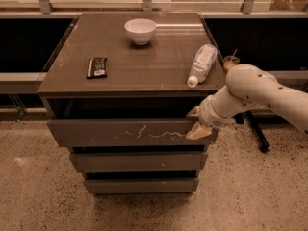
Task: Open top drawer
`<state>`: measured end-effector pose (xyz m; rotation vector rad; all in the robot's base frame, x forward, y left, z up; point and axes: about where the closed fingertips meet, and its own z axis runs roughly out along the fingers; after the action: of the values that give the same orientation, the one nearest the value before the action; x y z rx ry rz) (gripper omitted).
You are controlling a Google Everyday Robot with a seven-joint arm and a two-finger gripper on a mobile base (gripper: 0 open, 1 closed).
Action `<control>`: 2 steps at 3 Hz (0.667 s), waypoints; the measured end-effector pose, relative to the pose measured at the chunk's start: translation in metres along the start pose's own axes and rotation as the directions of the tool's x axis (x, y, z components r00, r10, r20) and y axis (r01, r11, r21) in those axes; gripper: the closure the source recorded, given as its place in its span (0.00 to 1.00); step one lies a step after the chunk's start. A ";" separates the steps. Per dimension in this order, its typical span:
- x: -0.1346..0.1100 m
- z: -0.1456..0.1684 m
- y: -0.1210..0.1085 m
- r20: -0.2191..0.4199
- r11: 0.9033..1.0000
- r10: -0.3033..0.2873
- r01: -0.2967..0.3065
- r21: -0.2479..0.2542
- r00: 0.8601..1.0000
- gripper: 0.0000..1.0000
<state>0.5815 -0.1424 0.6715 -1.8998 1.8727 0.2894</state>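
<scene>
The top drawer (pixel 130 133) is the widest grey-brown front, marked with pale scratches, and it stands pulled out a little from under the tabletop, with a dark gap above it. My gripper (pixel 196 122) is at the drawer's right end. One tan finger (pixel 193 112) sits behind the front's top edge and the other in front of it, so the fingers clamp the panel. My white arm (pixel 250 93) reaches in from the right.
On the cabinet top (pixel 144 66) are a white bowl (pixel 140 30), a dark snack bar (pixel 96 67) and a lying plastic bottle (pixel 201 64). Two narrower drawers (pixel 137 161) sit below. A chair base (pixel 255 134) stands behind my arm on the speckled floor.
</scene>
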 end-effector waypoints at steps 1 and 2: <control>-0.017 0.005 0.017 0.034 0.997 -0.043 0.045 -0.056 0.998 0.53; -0.023 0.003 0.025 0.042 0.995 -0.062 0.065 -0.076 0.997 0.49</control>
<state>0.5561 -0.1199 0.6751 -1.9852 1.7959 0.3808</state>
